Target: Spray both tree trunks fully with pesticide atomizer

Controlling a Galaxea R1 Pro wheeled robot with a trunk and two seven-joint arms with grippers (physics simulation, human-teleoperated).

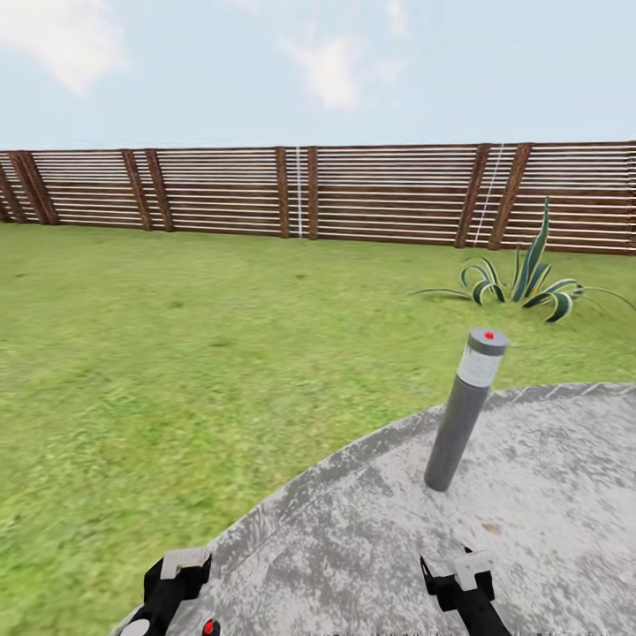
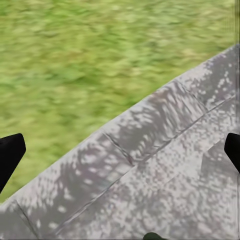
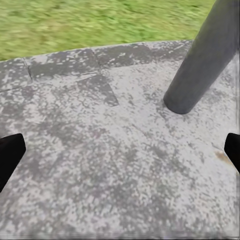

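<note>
Both grippers are hanging low at the near edge of the head view, the left gripper [image 1: 177, 574] over the rim of a round grey paved pad [image 1: 548, 530] and the right gripper [image 1: 459, 579] over its mottled surface. Each wrist view is showing two dark fingertips [image 2: 10, 155] [image 3: 10, 157] standing far apart with nothing between them, so both sets of jaws are spread wide and carrying nothing. Under the left one the pad's curved stone edge [image 2: 150, 145] is meeting the lawn [image 2: 90, 60]. Just ahead of the right one a grey bollard lamp [image 1: 463, 408] is rising from the paving, leaning slightly, with a red dot on its cap. Beyond it the garden's grass [image 1: 177, 336] is stretching to a brown slatted fence [image 1: 309, 190], and a spiky striped-leaved plant [image 1: 526, 283] is growing near the fence.
</note>
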